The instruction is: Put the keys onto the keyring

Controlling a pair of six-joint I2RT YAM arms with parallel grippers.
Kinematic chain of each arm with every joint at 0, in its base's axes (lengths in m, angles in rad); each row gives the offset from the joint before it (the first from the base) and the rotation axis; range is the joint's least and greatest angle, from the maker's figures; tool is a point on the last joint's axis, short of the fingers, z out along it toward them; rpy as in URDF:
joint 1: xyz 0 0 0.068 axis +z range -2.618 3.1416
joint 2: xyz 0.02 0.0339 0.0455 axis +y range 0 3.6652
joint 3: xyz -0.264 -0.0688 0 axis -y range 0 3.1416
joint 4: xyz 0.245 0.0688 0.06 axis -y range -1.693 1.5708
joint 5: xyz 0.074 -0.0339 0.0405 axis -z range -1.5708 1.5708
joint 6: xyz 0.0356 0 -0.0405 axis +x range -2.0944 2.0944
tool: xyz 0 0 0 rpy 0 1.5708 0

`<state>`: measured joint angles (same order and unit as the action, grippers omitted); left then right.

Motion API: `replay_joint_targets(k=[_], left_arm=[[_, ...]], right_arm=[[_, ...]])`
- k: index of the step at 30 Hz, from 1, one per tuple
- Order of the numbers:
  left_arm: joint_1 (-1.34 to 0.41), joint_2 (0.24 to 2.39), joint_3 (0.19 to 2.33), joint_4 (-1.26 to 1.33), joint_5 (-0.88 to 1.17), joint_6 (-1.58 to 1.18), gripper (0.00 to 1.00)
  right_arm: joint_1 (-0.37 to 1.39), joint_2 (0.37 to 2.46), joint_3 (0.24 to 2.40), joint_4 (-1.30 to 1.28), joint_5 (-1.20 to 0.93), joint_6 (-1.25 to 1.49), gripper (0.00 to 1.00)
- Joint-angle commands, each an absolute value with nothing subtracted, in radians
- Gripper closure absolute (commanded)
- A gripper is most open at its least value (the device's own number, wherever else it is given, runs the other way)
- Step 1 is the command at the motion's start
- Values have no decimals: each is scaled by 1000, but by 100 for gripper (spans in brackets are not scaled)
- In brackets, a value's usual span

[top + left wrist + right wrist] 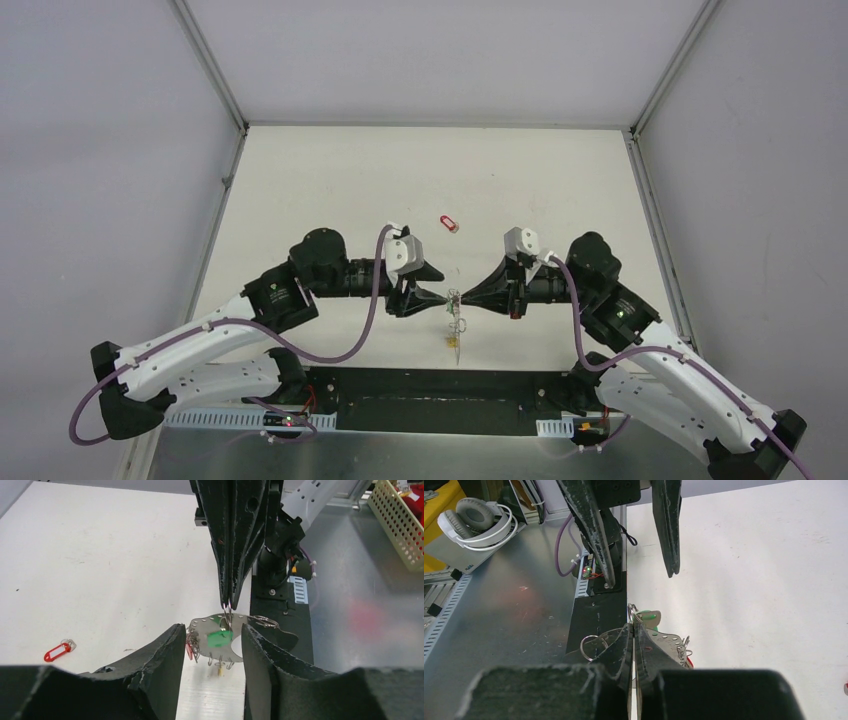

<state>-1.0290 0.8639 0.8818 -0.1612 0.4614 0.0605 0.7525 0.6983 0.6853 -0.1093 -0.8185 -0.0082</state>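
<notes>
The right gripper (pixel 633 626) is pinched shut on the top of the keyring (pixel 204 625), which hangs with a green-tagged key (pixel 220 638) between the partly open left gripper's (pixel 212 630) fingers, while a red-tagged key (pixel 449 221) lies flat on the bench (pixel 330 180) just beyond both.

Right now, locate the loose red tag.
Top view: the red tag lies alone on the table, beyond where the left gripper and right gripper converge.
</notes>
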Motion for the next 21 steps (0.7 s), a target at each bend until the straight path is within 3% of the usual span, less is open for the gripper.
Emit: replay_joint_targets(k=[1, 9, 12, 16, 21], left_arm=[[-1039, 877, 870, -55, 428, -73, 57], [-1039, 931, 869, 10, 496, -115, 61], [-1039, 943, 872, 27, 511, -116, 71], [-1039, 953, 869, 26, 517, -130, 77], [-1039, 961, 870, 5, 504, -155, 73]], right_arm=[[755, 681, 691, -32, -821, -3, 100], [755, 680, 690, -28, -821, -3, 100], [755, 679, 688, -29, -819, -3, 100], [755, 678, 687, -27, -813, -3, 100], [755, 678, 687, -27, -810, -3, 100]])
